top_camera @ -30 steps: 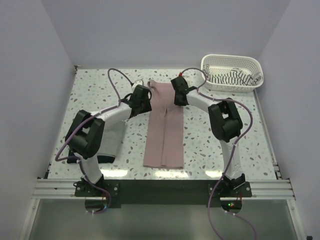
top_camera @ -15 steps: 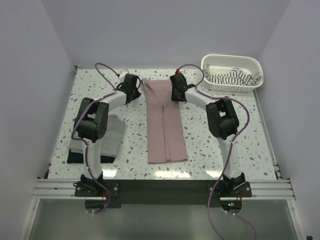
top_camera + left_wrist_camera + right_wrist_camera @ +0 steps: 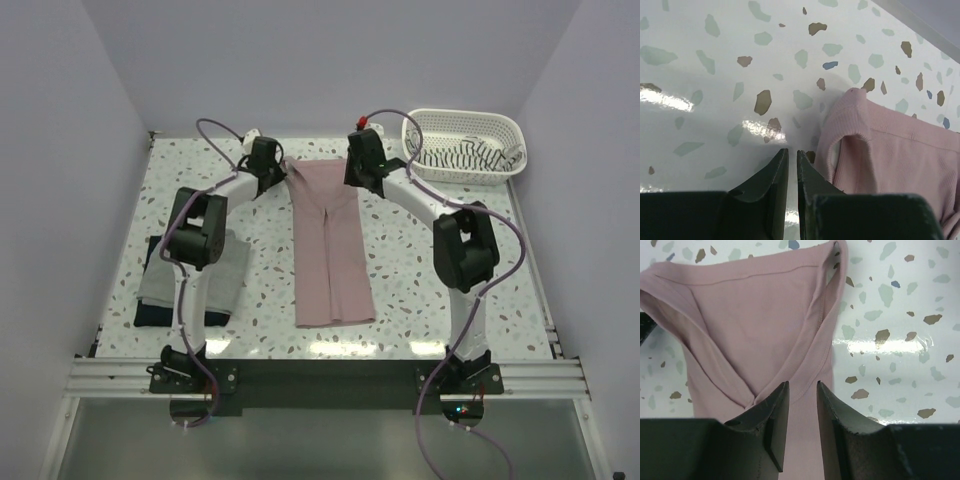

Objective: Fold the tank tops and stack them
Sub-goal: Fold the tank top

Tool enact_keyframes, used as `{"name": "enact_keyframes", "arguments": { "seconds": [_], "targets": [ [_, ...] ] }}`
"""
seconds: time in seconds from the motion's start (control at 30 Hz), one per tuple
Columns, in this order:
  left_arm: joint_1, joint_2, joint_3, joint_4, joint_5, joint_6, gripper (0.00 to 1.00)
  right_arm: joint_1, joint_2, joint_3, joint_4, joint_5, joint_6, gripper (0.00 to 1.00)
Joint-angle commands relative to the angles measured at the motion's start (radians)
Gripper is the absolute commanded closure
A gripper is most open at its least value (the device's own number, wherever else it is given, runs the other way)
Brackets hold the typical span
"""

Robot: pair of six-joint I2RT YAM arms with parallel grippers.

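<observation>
left gripper (image 3: 792, 152) nearly clenched, empty, beside pink tank top (image 3: 330, 240); right gripper (image 3: 802, 386) slightly parted above it

Pink top (image 3: 755, 335): we see matt cloth, a fine ribbed knit with stitched hems.
Table (image 3: 715, 75): smooth and glossy, speckled like terrazzo; we see lamp glare on it.
Basket (image 3: 462, 113): white plastic lattice, faintly shiny.
Striped top (image 3: 465, 155): soft matt cloth.
Grey top (image 3: 232, 270): matt cloth, smooth to our eyes.
Navy top (image 3: 150, 315): dark matt cloth.
Left fingers (image 3: 775, 185): dark, hard, matt; we read them as plastic.
Right fingers (image 3: 772, 420): the same dark matt finish, with rough edges.
Rail (image 3: 110, 378): bare metal with a dull sheen.
</observation>
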Motion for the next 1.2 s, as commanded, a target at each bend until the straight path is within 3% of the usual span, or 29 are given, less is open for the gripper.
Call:
{"name": "enact_keyframes", "arguments": {
  "seconds": [0.0, 0.6, 1.17],
  "targets": [
    [0.005, 0.024, 0.067, 0.100, 0.046, 0.019, 0.83, -0.010, -0.073, -0.014, 0.031, -0.008, 0.004, 0.67],
    [-0.042, 0.185, 0.290, 0.100, 0.109, 0.036, 0.81, -0.053, -0.050, -0.045, 0.070, -0.005, 0.013, 0.67],
    [-0.045, 0.208, 0.293, 0.091, 0.054, 0.048, 0.81, -0.156, 0.246, 0.188, 0.209, -0.021, 0.068, 0.69]
  ]
}}
